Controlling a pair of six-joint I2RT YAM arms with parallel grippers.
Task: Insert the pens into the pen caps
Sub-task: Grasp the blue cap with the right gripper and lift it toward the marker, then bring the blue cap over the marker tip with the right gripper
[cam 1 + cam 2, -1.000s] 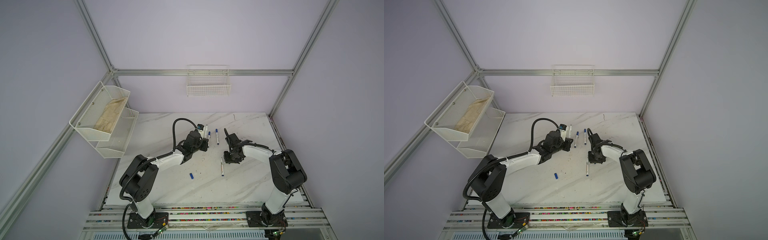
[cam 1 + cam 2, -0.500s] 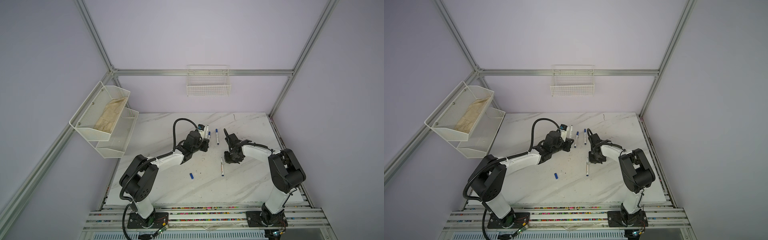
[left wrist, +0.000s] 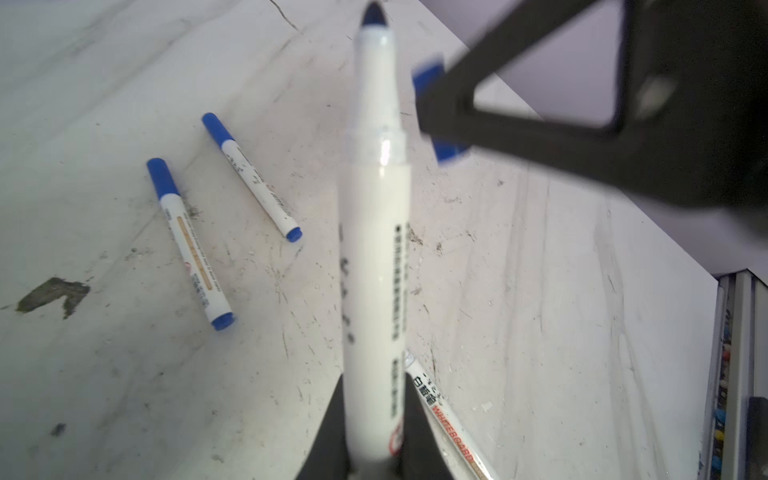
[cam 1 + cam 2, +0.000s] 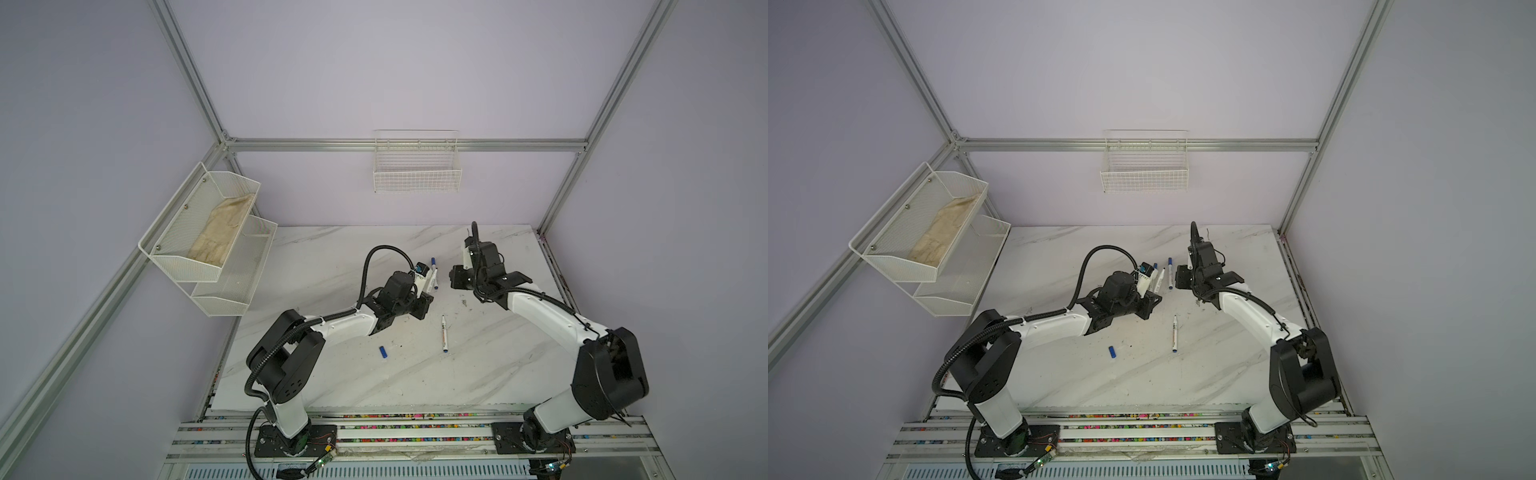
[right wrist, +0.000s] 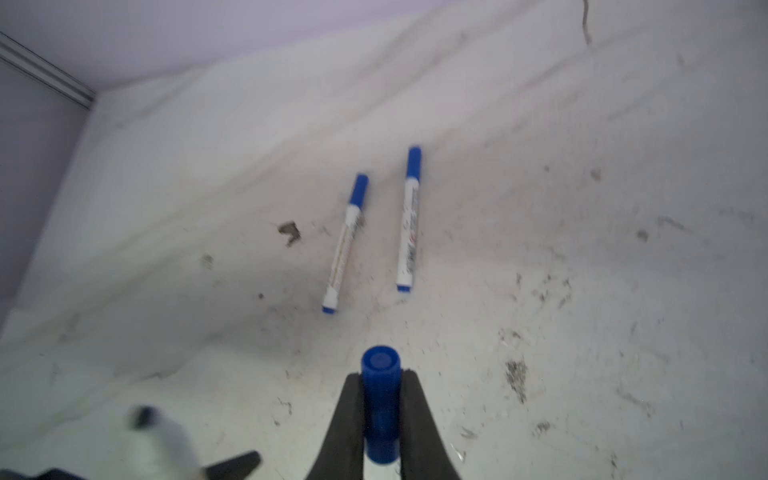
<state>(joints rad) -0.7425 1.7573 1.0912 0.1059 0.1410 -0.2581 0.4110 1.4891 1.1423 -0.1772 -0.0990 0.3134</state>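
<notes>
My left gripper [image 3: 374, 388] is shut on a white uncapped pen [image 3: 374, 249], whose dark tip points away from the wrist. In both top views this pen [image 4: 1159, 280] sticks out toward the back. My right gripper [image 5: 380, 384] is shut on a dark-blue pen cap [image 5: 380, 399] and hangs above the table, close to the pen's tip [image 4: 455, 276]. Two capped pens [image 5: 347, 245] [image 5: 409, 220] lie side by side behind the grippers. A third uncapped pen [image 4: 444, 334] and a loose cap [image 4: 383, 352] lie nearer the front.
The marble table [image 4: 332, 257] is scuffed and stained. A two-tier white mesh shelf [image 4: 208, 241] hangs on the left wall and a wire basket [image 4: 417, 166] on the back wall. Rails run along the table's front edge [image 4: 415, 428].
My right gripper has shut on the cap, lifted it off the table and carried it back toward the held pen's tip. The left gripper has shifted only slightly.
</notes>
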